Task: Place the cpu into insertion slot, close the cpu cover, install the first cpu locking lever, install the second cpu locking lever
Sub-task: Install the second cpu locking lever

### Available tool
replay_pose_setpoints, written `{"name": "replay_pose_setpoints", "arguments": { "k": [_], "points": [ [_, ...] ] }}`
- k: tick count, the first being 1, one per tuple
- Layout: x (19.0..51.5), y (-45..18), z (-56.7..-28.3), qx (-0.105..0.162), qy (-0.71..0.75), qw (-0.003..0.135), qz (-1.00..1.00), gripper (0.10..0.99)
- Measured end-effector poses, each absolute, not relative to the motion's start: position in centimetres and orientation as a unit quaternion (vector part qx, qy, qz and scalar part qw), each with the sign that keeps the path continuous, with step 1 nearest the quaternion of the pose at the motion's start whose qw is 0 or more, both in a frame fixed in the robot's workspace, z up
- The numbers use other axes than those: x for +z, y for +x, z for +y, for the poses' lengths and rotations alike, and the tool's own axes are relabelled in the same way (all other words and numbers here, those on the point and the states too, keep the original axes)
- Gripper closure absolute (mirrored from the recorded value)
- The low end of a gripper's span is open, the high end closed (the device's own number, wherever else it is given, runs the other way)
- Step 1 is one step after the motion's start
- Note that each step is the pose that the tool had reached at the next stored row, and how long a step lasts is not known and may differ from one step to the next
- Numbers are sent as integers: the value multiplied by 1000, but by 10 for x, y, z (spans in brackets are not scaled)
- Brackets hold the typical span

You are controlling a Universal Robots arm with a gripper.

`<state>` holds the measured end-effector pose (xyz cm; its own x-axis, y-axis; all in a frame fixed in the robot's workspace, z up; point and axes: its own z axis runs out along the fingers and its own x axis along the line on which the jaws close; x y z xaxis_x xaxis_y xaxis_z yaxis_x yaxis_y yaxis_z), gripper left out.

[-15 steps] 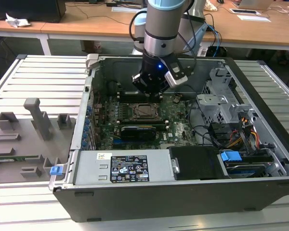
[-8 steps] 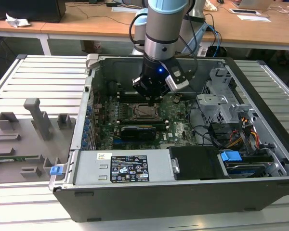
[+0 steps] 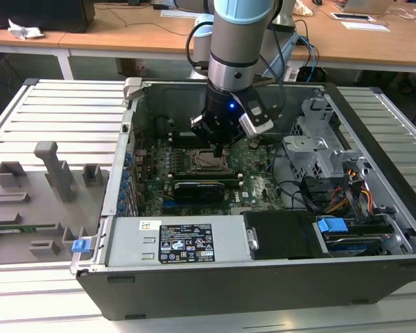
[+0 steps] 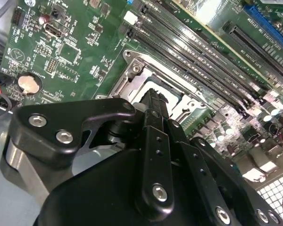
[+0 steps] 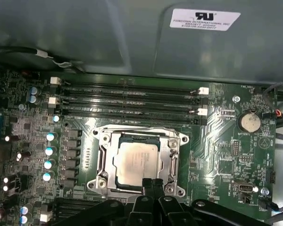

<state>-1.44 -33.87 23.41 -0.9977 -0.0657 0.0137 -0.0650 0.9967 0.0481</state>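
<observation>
cpu (image 5: 137,162) sits flat in the insertion slot (image 5: 107,162), cpu cover (image 5: 137,134) already down around it, chip face showing through the window. Gripper (image 5: 153,184) hovers at the socket's near edge, fingers (image 5: 146,184) pressed together, holding nothing. Judgement: lever work; push with the fingertip low and steady, keep clear of the memory slots (image 5: 132,99) just beside the socket. Motherboard (image 3: 253,173) lies in the open PC case (image 3: 215,277), on a slatted worktop (image 3: 62,118) with a grey fixture tray (image 3: 35,201) to the exterior view's left; wooden desks (image 3: 125,35) behind.
</observation>
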Motion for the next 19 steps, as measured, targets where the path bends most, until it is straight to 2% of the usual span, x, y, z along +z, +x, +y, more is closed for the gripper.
{"name": "replay_pose_setpoints", "arguments": {
  "k": [19],
  "points": [
    [234,-22,-364,-25,33,8,-999,980]
  ]
}}
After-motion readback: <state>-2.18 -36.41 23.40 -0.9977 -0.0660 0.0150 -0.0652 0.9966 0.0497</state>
